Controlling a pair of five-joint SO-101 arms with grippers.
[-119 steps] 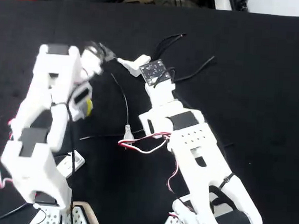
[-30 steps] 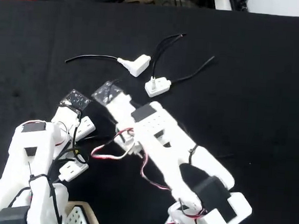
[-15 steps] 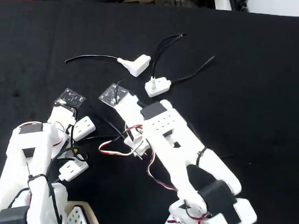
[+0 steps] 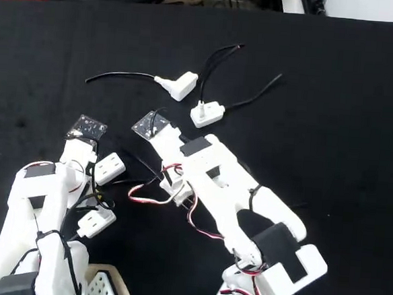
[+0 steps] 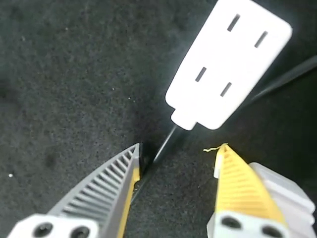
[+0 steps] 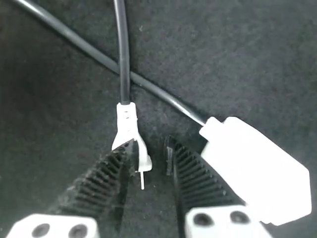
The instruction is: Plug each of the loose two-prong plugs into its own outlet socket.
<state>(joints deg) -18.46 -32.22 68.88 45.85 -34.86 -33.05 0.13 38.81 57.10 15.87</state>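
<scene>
**Two claws over plug and socket, neither one gripping**

My right claw (image 6: 150,143) is hanging low over the black table (image 4: 335,96). Its ridged fingers (image 6: 184,171) are standing a little apart and clamping nothing. A loose two-prong plug (image 6: 128,133) is lying between them, tight against one finger, which is hiding part of its body. Only one prong is showing clearly. The plug's cord (image 6: 121,49) is crossing a second cord (image 6: 163,96), which is running into a white body (image 6: 257,171). That body is partly hidden behind my other finger, and I cannot tell whether it is a plug or a socket.

My left claw (image 5: 179,148) is spread wide and empty. A four-slot outlet socket (image 5: 230,62) is lying just beyond its tips, and the socket's lead (image 5: 163,144) is running between them.

From above, my wrists and arms are mostly covering both claws. An angled plug (image 4: 180,85) is lying at one o'clock from my right wrist. A corded block (image 4: 207,113) is lying at two o'clock, and something hard to make out is sitting at its end. One socket block (image 4: 109,168) is resting at five o'clock from my left wrist, and a second socket block (image 4: 97,223) at six.
</scene>
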